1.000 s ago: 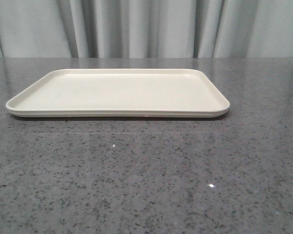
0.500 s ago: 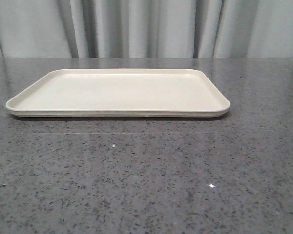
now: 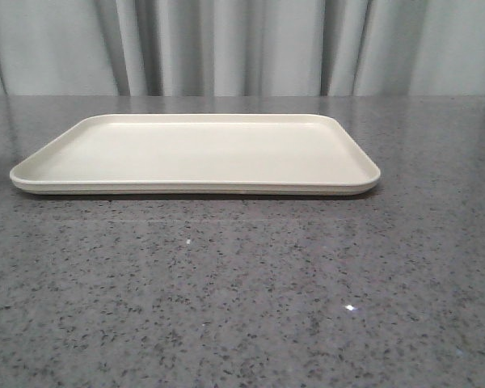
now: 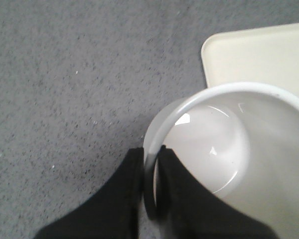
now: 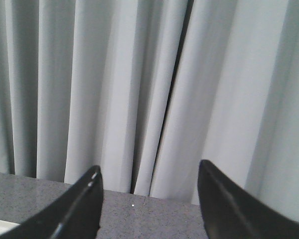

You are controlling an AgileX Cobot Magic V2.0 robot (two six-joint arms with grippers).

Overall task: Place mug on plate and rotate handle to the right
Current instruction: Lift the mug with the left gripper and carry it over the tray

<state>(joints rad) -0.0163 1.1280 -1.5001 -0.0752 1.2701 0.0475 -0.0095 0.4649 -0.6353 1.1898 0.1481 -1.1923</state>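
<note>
I see the L gripper [image 4: 152, 199] pinching the mug [image 4: 229, 149] rim — plate [image 4: 254, 55] at 1 o'clock; R gripper [image 5: 149, 204] wide; grey table [image 3: 242, 299], curtain [image 3: 242, 44].

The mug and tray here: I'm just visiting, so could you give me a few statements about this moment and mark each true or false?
1. The left gripper pinches the mug by its rim, one finger inside and one outside. True.
2. The mug is full of coffee. False: its inside is white and bare.
3. The mug stands on the plate. False: in the front view nothing is on it.
4. The right gripper is open and holds nothing. True.
5. The table is pale wood. False: it is grey speckled stone.
</note>
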